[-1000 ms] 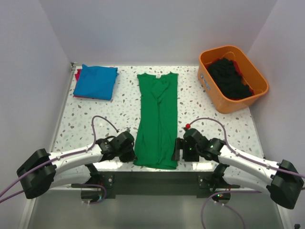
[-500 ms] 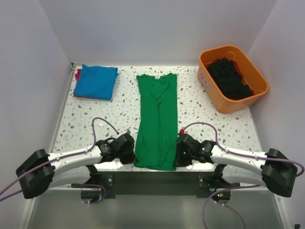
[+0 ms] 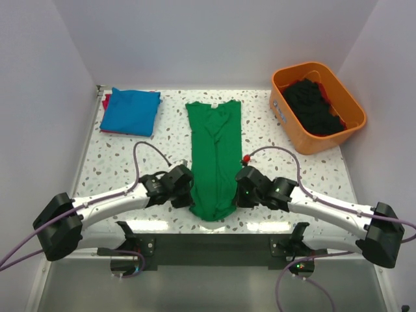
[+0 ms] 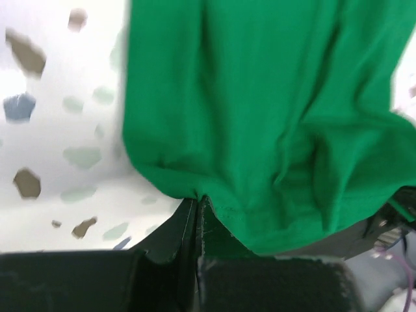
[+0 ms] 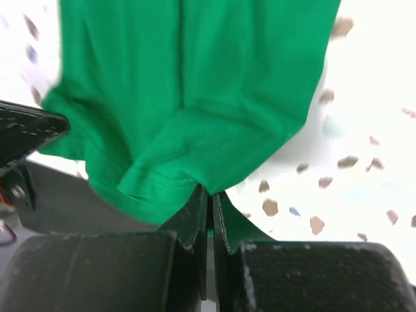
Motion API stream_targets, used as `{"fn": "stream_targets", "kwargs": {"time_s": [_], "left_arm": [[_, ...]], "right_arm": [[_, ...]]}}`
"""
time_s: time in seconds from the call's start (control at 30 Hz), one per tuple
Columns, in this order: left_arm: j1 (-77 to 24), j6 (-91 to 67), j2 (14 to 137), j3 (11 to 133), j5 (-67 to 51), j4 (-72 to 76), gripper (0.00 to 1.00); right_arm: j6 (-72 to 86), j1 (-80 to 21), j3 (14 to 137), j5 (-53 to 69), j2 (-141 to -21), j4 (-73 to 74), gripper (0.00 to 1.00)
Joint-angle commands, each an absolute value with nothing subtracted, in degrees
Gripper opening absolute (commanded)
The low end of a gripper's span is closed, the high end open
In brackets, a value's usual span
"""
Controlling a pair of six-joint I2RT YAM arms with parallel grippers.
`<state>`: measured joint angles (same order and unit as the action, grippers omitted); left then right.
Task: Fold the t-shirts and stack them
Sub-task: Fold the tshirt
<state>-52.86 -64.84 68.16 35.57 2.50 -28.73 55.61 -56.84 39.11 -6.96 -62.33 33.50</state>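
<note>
L fingers (image 4: 179,231) & R fingers (image 5: 192,221) clamped tight, wrists low.

One green t-shirt (image 3: 214,156), one blue t-shirt (image 3: 131,112), one red t-shirt (image 3: 105,102), one orange tub (image 3: 323,144) of black cloth (image 3: 312,107), and two tools: left tool (image 4: 198,213), right tool (image 5: 208,200).

Speckled white table (image 3: 130,162) under a green t-shirt (image 3: 214,149), a folded blue-on-red shirt stack (image 3: 130,112), an orange tub (image 3: 316,144).

An orange plastic tub (image 3: 325,142) stands at the upper right of the frame on a white speckled table (image 3: 162,133), beside pale walls (image 3: 214,39).
</note>
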Motion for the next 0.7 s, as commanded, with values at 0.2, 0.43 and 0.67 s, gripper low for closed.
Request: {"fn": "stream_targets", "kwargs": {"time_s": [0.2, 0.43, 0.67], "left_arm": [[-44.31, -55.55, 79.25, 51.49, 6.95, -24.88, 0.00], [-37.27, -49.75, 91.22, 65.19, 6.16, -24.26, 0.00], [-31.65, -47.38, 100.18, 73.12, 5.28, -22.24, 0.00]], "right_arm": [[44.48, -45.71, 51.13, -13.53, -70.30, 27.95, 0.00], [37.45, -39.47, 60.11, -15.21, -79.53, 23.91, 0.00], [34.81, -33.14, 66.53, -12.13, -89.29, 20.74, 0.00]]}}
